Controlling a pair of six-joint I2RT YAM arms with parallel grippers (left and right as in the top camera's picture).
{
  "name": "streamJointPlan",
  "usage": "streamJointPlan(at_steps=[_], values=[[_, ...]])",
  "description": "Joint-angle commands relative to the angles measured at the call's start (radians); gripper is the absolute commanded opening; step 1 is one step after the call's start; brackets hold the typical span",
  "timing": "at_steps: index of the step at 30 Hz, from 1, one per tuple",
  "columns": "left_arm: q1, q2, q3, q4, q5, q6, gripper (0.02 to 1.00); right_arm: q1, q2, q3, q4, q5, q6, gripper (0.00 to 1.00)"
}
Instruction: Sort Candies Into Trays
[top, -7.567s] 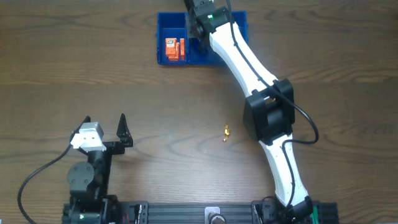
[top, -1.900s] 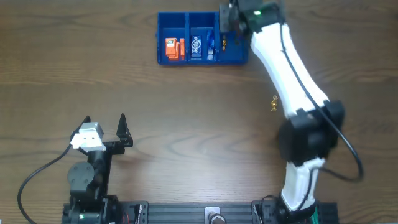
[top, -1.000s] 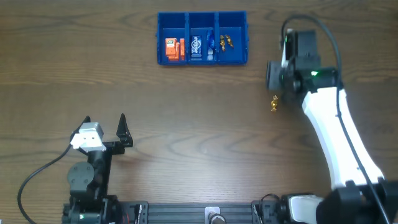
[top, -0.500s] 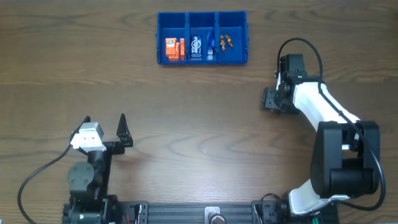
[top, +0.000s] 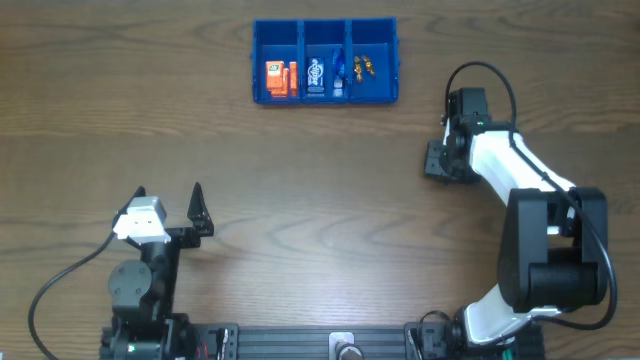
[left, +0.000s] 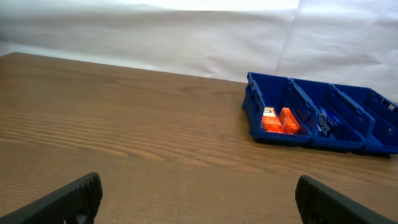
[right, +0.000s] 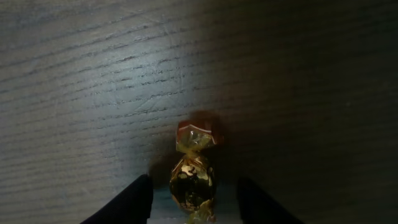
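The right pincer (right: 194, 186) has come down around the one loose gold candy (right: 195, 168). We are seeing its fingers standing released, one on each side. The foil sweet is lying lengthwise, its twisted reddish end pointing straight away from the pincer. Well beyond, the blue tray (top: 325, 95) is holding two orange candies (top: 281, 78) and two gold ones (top: 364, 67). The left pincer (top: 168, 198) is hanging released.

Probably a lab: wooden table (top: 300, 150), white backdrop sheet (left: 186, 37).
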Motion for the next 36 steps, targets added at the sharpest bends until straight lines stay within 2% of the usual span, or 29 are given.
streamJointPlan(at_steps=[1, 4, 14, 16, 19, 22, 25, 28, 31, 36], values=[[0.006, -0.005, -0.022, -0.034, -0.009, 0.007, 0.998, -0.005, 0.024, 0.003, 0.006, -0.004, 0.008, 0.419], [0.006, -0.005, -0.022, -0.034, -0.009, 0.007, 0.998, -0.005, 0.032, 0.003, 0.013, -0.003, 0.011, 0.338], [0.006, -0.005, -0.022, -0.034, -0.009, 0.007, 0.998, 0.000, 0.025, 0.003, 0.021, -0.005, 0.012, 0.178], [0.006, -0.005, -0.022, -0.034, -0.009, 0.007, 0.998, 0.034, -0.032, 0.003, -0.003, -0.011, 0.024, 0.169], [0.006, -0.005, -0.022, -0.034, -0.009, 0.007, 0.998, 0.175, -0.295, 0.015, -0.014, -0.010, 0.034, 0.165], [0.006, -0.005, -0.022, -0.034, -0.009, 0.007, 0.998, 0.290, -0.394, 0.174, -0.027, 0.059, 0.033, 0.159], [0.006, -0.005, -0.022, -0.034, -0.009, 0.007, 0.998, 0.299, -0.213, 0.460, -0.057, 0.122, -0.005, 0.159], [0.006, -0.005, -0.022, -0.034, -0.009, 0.007, 0.998, 0.273, 0.073, 0.775, -0.099, 0.132, -0.024, 0.161], [0.006, -0.005, -0.022, -0.034, -0.009, 0.007, 0.998, 0.270, 0.240, 0.910, -0.105, 0.124, -0.026, 0.163], [0.006, -0.005, -0.022, -0.034, -0.009, 0.007, 0.996, 0.263, 0.350, 0.918, -0.060, 0.121, 0.007, 0.169]])
